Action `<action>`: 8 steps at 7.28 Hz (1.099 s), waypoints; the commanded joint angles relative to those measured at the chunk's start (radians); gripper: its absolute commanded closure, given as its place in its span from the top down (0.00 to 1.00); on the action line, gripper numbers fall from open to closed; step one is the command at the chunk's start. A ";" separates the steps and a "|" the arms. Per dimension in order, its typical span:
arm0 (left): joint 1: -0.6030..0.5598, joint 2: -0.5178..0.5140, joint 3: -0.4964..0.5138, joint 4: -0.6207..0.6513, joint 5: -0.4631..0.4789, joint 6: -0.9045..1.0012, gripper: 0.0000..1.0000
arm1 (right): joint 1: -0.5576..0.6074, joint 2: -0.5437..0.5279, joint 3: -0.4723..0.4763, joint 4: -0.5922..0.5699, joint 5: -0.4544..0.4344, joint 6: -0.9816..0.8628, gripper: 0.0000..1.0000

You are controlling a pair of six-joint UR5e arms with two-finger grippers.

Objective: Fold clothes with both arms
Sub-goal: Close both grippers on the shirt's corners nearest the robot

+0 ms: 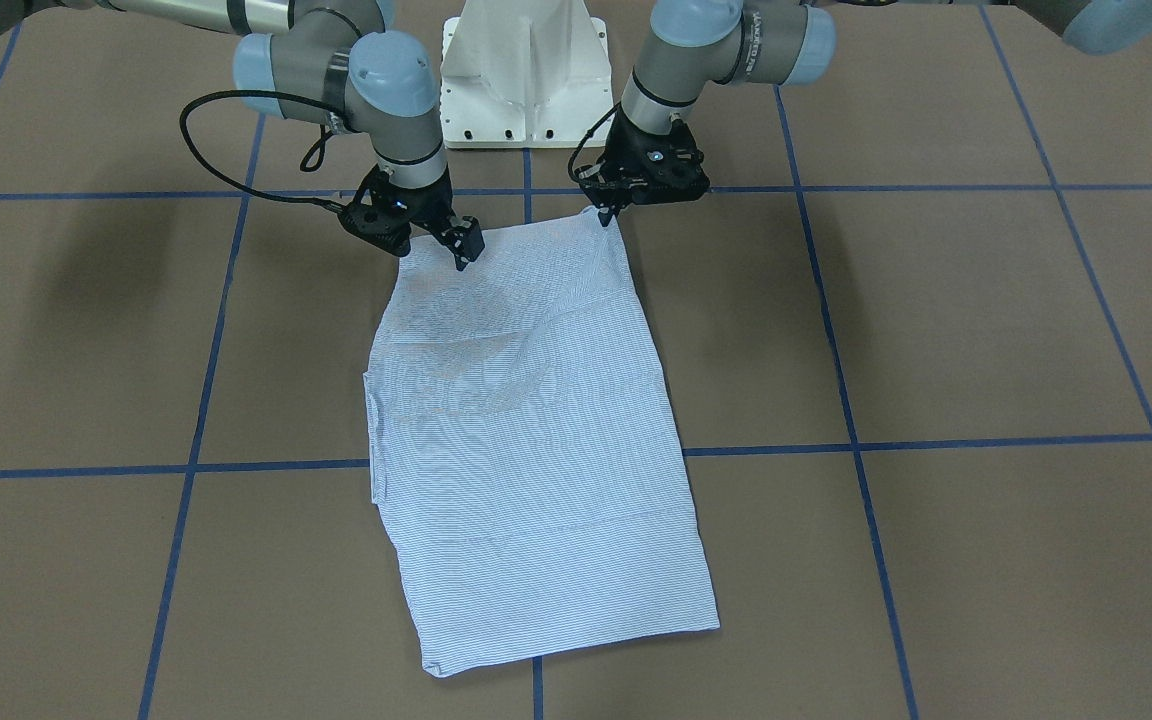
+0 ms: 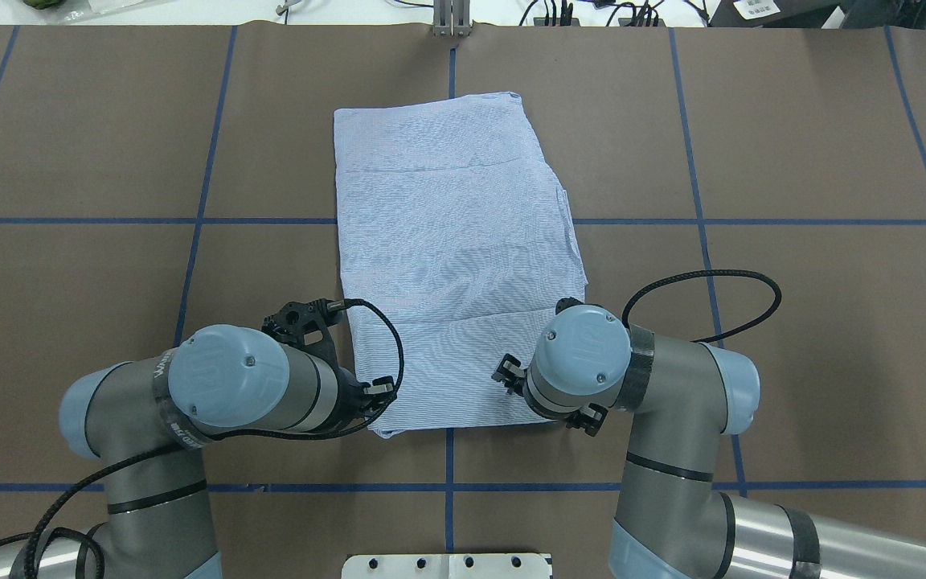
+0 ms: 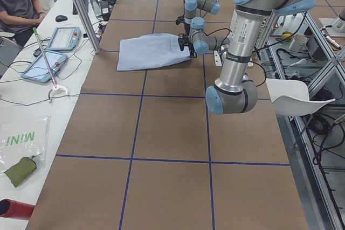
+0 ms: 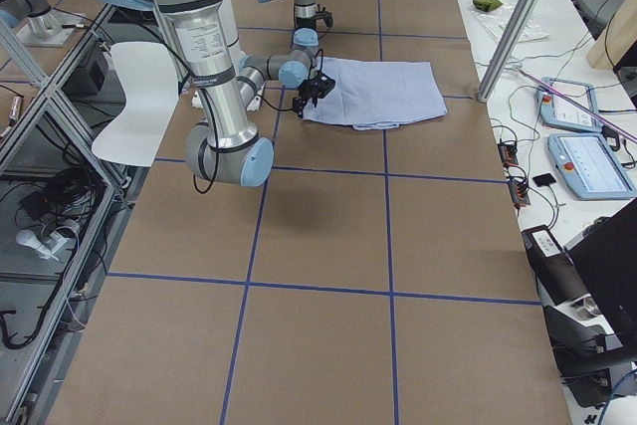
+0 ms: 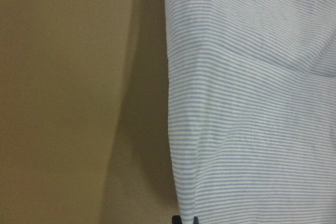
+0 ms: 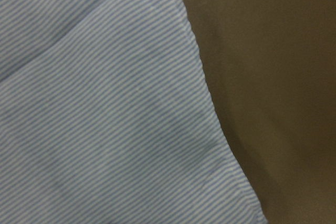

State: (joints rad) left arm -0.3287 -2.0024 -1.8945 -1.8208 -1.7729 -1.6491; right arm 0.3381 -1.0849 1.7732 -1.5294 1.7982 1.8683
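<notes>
Shirt (image 1: 536, 430) lies flat on the brown table (image 1: 986, 320), folded to 1 long rectangle.

Front-facing view: long axis runs from the robot's base outward, with the far end skewed slightly toward the robot's left. Which end is the collar cannot be told. Both grippers are at the 2 corners of the narrow near end. Left gripper (image 1: 604, 218) has its tips drawn to 1 point, pinching the corner. Right gripper (image 1: 459, 262) points down onto the other corner; its fingers are spread.

Overhead view: left arm (image 2: 238, 386) and right arm (image 2: 592, 354) partly cover both grippers. 2 crosswise creases show clearly.

Left and right side views: the cloth is small and low against the table, the grippers too small to judge.

Left wrist view: striped edge beside bare table, a black tip touching that edge at the bottom.

Right wrist view: stripes and an edge only.
</notes>
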 commanded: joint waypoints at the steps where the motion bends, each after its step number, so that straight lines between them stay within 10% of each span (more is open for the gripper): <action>1: 0.000 0.001 0.000 0.000 0.001 0.000 0.00 | -0.019 -0.009 -0.001 0.002 0.000 0.000 1.00; 3: 0.000 0.001 0.000 -0.002 0.001 0.000 0.00 | -0.025 -0.012 0.002 0.000 0.000 0.000 0.94; 8: 0.000 -0.001 0.002 -0.002 0.001 0.000 0.00 | -0.008 -0.013 0.023 0.000 0.003 -0.001 0.29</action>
State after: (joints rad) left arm -0.3283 -2.0033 -1.8936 -1.8224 -1.7718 -1.6490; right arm 0.3243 -1.0978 1.7893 -1.5294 1.8003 1.8670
